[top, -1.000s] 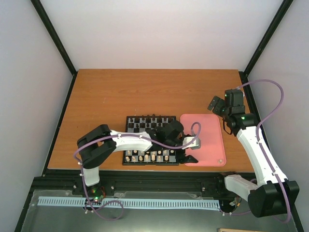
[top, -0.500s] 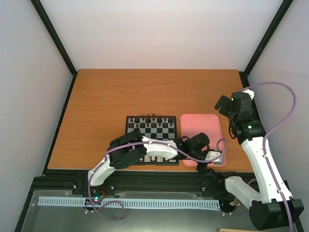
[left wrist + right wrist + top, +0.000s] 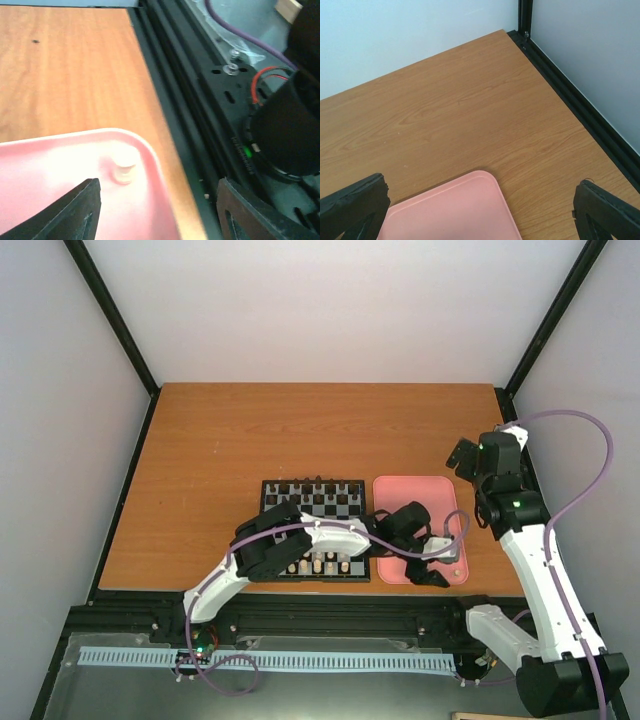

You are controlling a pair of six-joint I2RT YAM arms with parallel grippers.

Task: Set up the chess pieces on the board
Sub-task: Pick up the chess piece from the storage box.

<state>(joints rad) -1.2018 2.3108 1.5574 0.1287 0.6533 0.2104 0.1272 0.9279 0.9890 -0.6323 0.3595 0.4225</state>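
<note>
Board: the board (image 3: 340,512) is laid on the table (image 3: 300,430), with a pink tray (image 3: 415,495) just beside its right edge.
Far rows: dark pieces (image 3: 300,496) are lined up along the far side of the board.
Near rows: pale chess pieces (image 3: 318,565) are seen standing in the rows nearest the robot. Part of these rows is hidden by the left arm (image 3: 330,535), so no count can be made.
Tray: one pale piece (image 3: 122,172) is seen upright in the tray's near right corner. The rest of the tray that shows is bare.
Left gripper: the left gripper (image 3: 160,215) is lowered over that corner with its jaws apart and nothing grasped. The pale piece lies just ahead of the fingertips and is not touched.
Right gripper: the right gripper (image 3: 477,212) is held above the table by the tray's far right corner, spread wide and empty.
Progress: the task is judged close to finished, since both sides of the board appear largely filled.
Left to do: the last pale piece is to be picked from the tray and placed on a free near square. Which square is free cannot be told.
</note>
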